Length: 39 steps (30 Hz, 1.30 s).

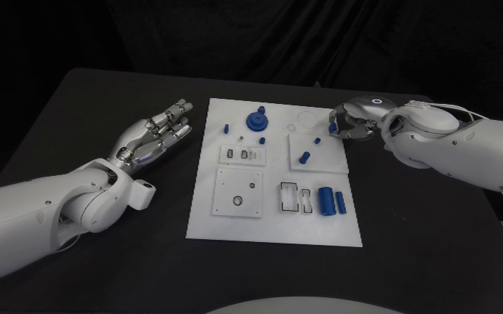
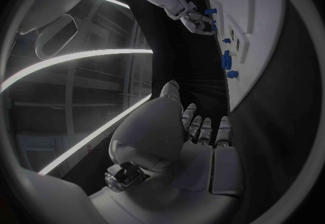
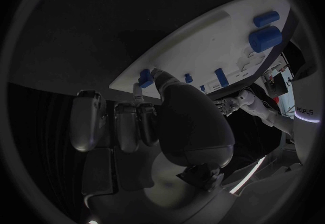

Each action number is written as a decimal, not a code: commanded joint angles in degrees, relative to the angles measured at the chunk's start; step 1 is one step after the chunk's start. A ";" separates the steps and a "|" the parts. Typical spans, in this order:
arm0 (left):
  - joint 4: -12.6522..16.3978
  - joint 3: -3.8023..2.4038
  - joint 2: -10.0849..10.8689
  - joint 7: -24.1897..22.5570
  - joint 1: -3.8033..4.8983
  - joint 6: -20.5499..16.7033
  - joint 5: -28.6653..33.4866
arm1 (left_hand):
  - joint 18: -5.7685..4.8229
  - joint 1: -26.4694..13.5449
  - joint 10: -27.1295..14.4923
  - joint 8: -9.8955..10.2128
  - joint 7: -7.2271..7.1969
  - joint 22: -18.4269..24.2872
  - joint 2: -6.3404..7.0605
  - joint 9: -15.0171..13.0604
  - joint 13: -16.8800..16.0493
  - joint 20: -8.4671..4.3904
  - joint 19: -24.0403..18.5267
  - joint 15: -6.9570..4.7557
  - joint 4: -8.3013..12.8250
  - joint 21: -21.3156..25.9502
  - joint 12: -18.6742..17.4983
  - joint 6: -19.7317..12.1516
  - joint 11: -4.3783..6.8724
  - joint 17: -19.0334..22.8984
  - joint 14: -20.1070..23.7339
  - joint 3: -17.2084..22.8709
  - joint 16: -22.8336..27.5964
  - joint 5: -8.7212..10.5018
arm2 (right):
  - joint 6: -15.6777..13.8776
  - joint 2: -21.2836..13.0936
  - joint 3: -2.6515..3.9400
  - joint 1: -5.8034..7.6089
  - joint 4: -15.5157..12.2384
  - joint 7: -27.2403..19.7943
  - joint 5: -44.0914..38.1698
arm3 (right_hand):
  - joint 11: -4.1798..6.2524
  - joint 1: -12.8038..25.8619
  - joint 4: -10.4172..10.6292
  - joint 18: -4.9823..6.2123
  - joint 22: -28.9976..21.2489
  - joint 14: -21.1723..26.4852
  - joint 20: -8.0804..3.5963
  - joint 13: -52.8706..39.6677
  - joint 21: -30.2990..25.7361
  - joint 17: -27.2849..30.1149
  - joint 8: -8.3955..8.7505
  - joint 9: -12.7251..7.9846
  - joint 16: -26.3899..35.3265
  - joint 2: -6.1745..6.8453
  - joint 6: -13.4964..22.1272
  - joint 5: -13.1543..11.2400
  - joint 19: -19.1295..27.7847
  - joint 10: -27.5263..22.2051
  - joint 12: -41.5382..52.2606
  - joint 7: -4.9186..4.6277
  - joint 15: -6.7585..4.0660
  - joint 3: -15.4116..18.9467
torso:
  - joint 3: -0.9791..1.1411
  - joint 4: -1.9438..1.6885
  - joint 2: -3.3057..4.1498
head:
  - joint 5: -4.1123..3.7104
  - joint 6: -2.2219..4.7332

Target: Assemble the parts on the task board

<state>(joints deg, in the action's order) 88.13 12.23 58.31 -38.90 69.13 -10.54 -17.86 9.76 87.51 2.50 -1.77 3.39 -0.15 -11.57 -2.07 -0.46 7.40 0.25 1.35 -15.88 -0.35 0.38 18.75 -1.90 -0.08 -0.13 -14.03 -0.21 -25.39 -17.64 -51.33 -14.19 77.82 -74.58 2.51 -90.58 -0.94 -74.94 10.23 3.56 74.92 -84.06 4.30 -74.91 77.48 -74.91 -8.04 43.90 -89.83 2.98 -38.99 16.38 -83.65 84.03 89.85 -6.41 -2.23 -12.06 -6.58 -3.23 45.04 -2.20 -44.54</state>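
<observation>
White task board [image 1: 275,223] sits mid-table w/ blue parts on it: a round knob [image 1: 256,121] near the far edge, two cylinders [image 1: 334,200] toward the near right corner. I've got the left hand [image 1: 157,137] hovering off the board's left edge, fingers spread, holding nothing. Right hand [image 1: 350,125] is at the board's far right edge w/ fingers curled in; looks like it pinches a small blue part [image 3: 145,77], but I can't tell for sure.
</observation>
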 commanded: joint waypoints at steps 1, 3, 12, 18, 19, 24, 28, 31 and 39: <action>0.05 -0.04 -0.11 -11.97 0.01 0.71 0.11 | 0.30 0.54 0.07 -0.36 0.53 -0.07 -0.09 -0.07 -0.09 0.36 0.04 0.36 0.10 0.10 0.16 0.03 -0.34 0.08 0.13 0.29 0.21 -0.13 | 0.25 0.04 0.04 -0.21 0.18 0.14 -0.35 | -0.53 -0.41 -0.27 -0.77 11.42 -5.94 0.26 -15.09 0.24 -15.09 0.48 -0.46 -0.17 -0.45 -0.87 -0.06 0.06 5.97 0.15 -0.01 0.46 -0.43 | 0.00 0.01 0.02 | -0.02 -0.06; 0.05 -0.04 -0.11 -11.93 0.01 0.74 0.11 | 0.30 0.54 0.07 -0.36 0.53 -0.07 -0.09 -0.07 -0.09 0.36 0.04 0.36 0.10 0.10 0.16 0.03 -0.34 0.08 0.13 0.29 0.21 -0.13 | 0.21 0.09 0.04 -0.23 0.26 0.14 -0.35 | -0.52 -0.55 -0.43 -0.75 11.39 -5.94 0.26 -15.09 0.13 -15.09 0.61 -0.74 -0.17 -0.54 -1.35 -0.06 0.12 5.97 0.15 0.00 0.47 -0.60 | 0.00 0.02 0.03 | 0.00 -0.10; 0.20 -0.04 -0.14 -11.76 0.01 0.79 0.11 | 0.29 0.61 0.05 -0.34 0.58 -0.07 -0.08 -0.06 -0.09 0.40 0.04 0.41 0.15 0.10 0.15 -0.07 -0.40 0.08 0.13 0.32 0.21 -0.14 | -0.79 0.29 0.05 -0.27 0.44 0.00 -0.35 | -0.34 -0.52 -0.64 -0.57 11.15 -5.94 0.22 -15.09 -0.67 -15.09 1.14 -2.10 -0.17 -1.30 -3.83 -0.08 0.59 5.97 0.15 0.27 0.35 -1.32 | 0.01 0.02 0.05 | 0.06 -0.13; 0.19 -0.04 -0.13 -11.68 0.00 0.83 0.11 | 0.29 0.65 0.03 -0.33 0.61 -0.08 -0.07 -0.05 -0.08 0.42 0.05 0.44 0.17 0.09 0.15 -0.10 -0.43 0.08 0.13 0.33 0.21 -0.14 | -1.25 0.39 0.05 -0.27 0.47 -0.02 -0.35 | -0.11 -0.47 -0.78 -0.50 11.06 -5.94 0.08 -15.09 -1.02 -15.09 1.17 -2.84 -0.17 -2.21 -6.14 -0.09 0.79 5.97 0.15 0.54 0.18 -1.96 | -0.01 0.07 0.01 | 0.17 -0.21; 0.19 -0.04 -0.14 -11.67 0.00 0.83 0.11 | 0.29 0.65 0.03 -0.33 0.61 -0.08 -0.07 -0.05 -0.08 0.42 0.05 0.44 0.17 0.09 0.15 -0.10 -0.43 0.08 0.13 0.33 0.21 -0.14 | -1.41 0.38 0.05 -0.27 0.46 -0.06 -0.35 | -0.11 -0.47 -0.78 -0.50 11.06 -5.94 0.08 -15.09 -1.02 -15.09 1.17 -2.84 -0.17 -2.21 -6.14 -0.09 0.79 5.97 0.15 0.54 0.18 -1.96 | -0.01 0.06 0.01 | 0.16 -0.21; 0.17 -0.04 -0.15 -11.62 0.00 0.89 0.11 | 0.29 0.65 0.03 -0.33 0.61 -0.08 -0.07 -0.05 -0.08 0.42 0.05 0.44 0.17 0.09 0.15 -0.10 -0.43 0.08 0.13 0.33 0.21 -0.14 | -4.11 0.14 0.05 -0.27 0.13 -0.69 -0.35 | 0.38 -1.09 -1.77 -0.44 11.00 -5.94 -0.24 -15.09 -1.27 -15.09 0.74 -3.37 -0.17 -3.30 -9.62 -0.10 0.94 5.97 0.15 1.14 -0.22 -2.90 | 0.00 0.03 0.00 | 0.26 -0.15; 0.24 -0.04 -0.07 -11.58 0.00 0.92 0.11 | 0.29 0.65 0.03 -0.33 0.61 -0.08 -0.07 -0.05 -0.08 0.42 0.05 0.44 0.17 0.09 0.15 -0.10 -0.43 0.08 0.13 0.33 0.21 -0.14 | -6.88 -0.30 0.08 -0.25 -0.85 -1.00 -0.35 | 0.66 -1.63 -2.86 -0.42 10.98 -5.94 -0.53 -15.09 -1.34 -15.09 0.34 -3.54 -0.17 -3.51 -12.00 -0.16 0.95 5.97 0.15 1.36 -0.46 -3.23 | 0.00 0.00 0.03 | 0.28 0.03; 0.28 -0.04 0.02 -11.54 0.00 0.91 0.11 | 0.28 0.69 0.06 -0.32 0.66 -0.08 -0.08 -0.05 -0.09 0.47 0.06 0.49 0.19 0.09 0.15 -0.14 -0.49 0.08 0.13 0.36 0.21 -0.13 | -8.53 -0.67 0.13 -0.12 -2.05 -1.02 -0.35 | 0.69 -1.68 -3.17 -0.46 11.02 -5.94 -0.59 -15.09 -1.22 -15.09 0.23 -3.60 -0.17 -3.49 -12.84 -0.17 0.87 5.97 0.15 1.42 -0.56 -3.24 | 0.00 0.01 0.02 | 0.32 0.11; 0.43 -0.04 0.16 -11.41 0.00 0.84 0.11 | 0.28 0.69 0.06 -0.32 0.66 -0.08 -0.08 -0.05 -0.09 0.47 0.06 0.49 0.19 0.09 0.15 -0.14 -0.49 0.08 0.13 0.36 0.21 -0.13 | -10.87 -1.66 0.21 2.15 -9.69 -0.25 -0.38 | 0.42 -1.40 -3.34 -0.47 11.02 -5.94 -0.60 -15.09 -1.21 -15.09 0.28 -3.82 -0.17 -3.19 -13.72 -0.19 0.83 5.97 0.15 1.18 -0.46 -3.02 | -0.06 0.04 -0.02 | 0.42 0.05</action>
<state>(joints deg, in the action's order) 88.40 12.23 58.49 -38.91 69.13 -10.22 -17.86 9.76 87.51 2.67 -1.77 3.59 -0.15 -11.57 -2.05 -0.45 7.39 0.25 1.55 -15.73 -0.35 0.38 18.54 -2.06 -0.05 0.08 -13.87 -0.21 -25.39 -25.16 -52.94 -14.03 79.71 -83.22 1.77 -90.59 -0.51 -76.30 7.17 3.56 74.90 -83.89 3.90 -74.95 76.48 -74.91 -7.71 40.12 -89.83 0.13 -51.34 16.09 -82.82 84.04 89.85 -6.32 -2.40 -15.25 -6.59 -3.23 45.05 -1.79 -44.37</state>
